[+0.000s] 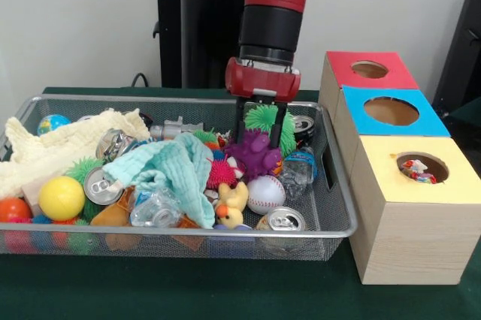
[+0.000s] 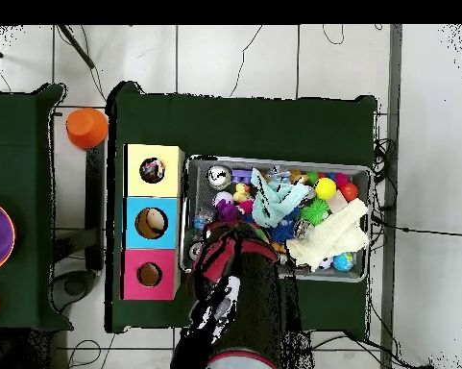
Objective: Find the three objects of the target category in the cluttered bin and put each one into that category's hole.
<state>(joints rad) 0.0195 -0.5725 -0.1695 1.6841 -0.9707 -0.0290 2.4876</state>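
The wire mesh bin (image 1: pixel 173 233) is full of toys, cans and cloths; it also shows in the overhead view (image 2: pixel 273 159). The cream-yellow knitted cloth (image 1: pixel 68 140) lies at its back left corner, also seen from overhead (image 2: pixel 328 235). My gripper (image 1: pixel 261 131) is open, low in the bin's right part. Its fingers (image 1: pixel 240 121) straddle a purple spiky toy, in front of a green spiky ball (image 1: pixel 264 119). The yellow-topped hole (image 1: pixel 422 166) (image 2: pixel 153 170) holds a multicoloured confetti item (image 1: pixel 418 170). No confetti cloth shows in the bin.
A teal cloth (image 1: pixel 176 173) lies mid-bin among silver cans (image 1: pixel 101 185), a baseball (image 1: pixel 265 194), a yellow ball (image 1: pixel 62 197) and a rubber duck (image 1: pixel 231 207). Blue-topped (image 1: pixel 391 111) and red-topped (image 1: pixel 370 70) holes sit behind the yellow one. An orange object (image 2: pixel 86 127) stands off-table.
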